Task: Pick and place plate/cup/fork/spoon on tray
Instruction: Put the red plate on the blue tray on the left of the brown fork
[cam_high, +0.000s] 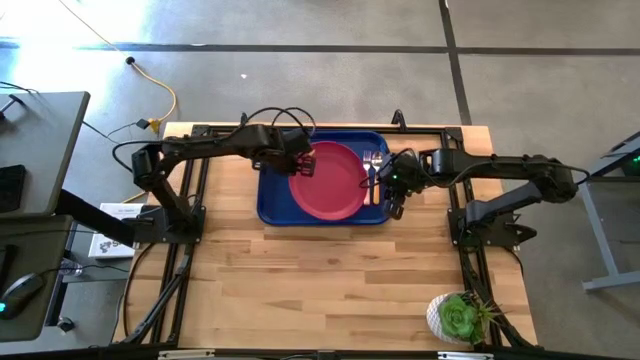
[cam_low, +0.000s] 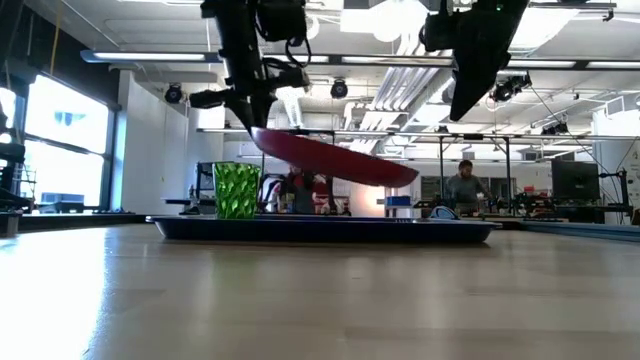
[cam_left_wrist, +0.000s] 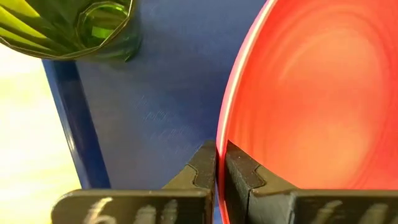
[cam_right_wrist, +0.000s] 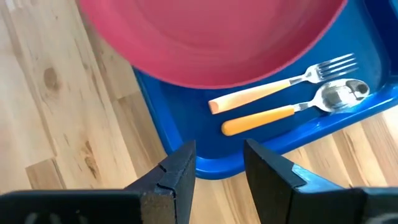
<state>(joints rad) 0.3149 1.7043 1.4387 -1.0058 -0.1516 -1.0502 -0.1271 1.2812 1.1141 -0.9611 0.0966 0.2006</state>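
Observation:
The pink-red plate (cam_high: 330, 181) is over the dark blue tray (cam_high: 275, 203), tilted, its left side raised. My left gripper (cam_high: 303, 163) is shut on the plate's left rim. The dark green cup (cam_low: 236, 190) stands on the tray's far left part; in the high view my left arm hides it. The fork (cam_right_wrist: 286, 81) and the spoon (cam_right_wrist: 292, 111) lie side by side on the tray's right part. My right gripper (cam_high: 397, 207) is open and empty, just off the tray's right rim. My left gripper pinches the plate's rim (cam_left_wrist: 221, 140) on its left side between its two fingers, one finger on the upper face and one under it. The fingers come from the table's left, slanting down. The plate is tilted, its held side up (cam_low: 262, 135) and its right side low (cam_low: 400, 178) over the tray.
A green succulent in a white pot (cam_high: 458, 318) stands at the table's near right corner. Bare wood lies all along the near side of the tray. People show in the room behind the table (cam_low: 462, 185).

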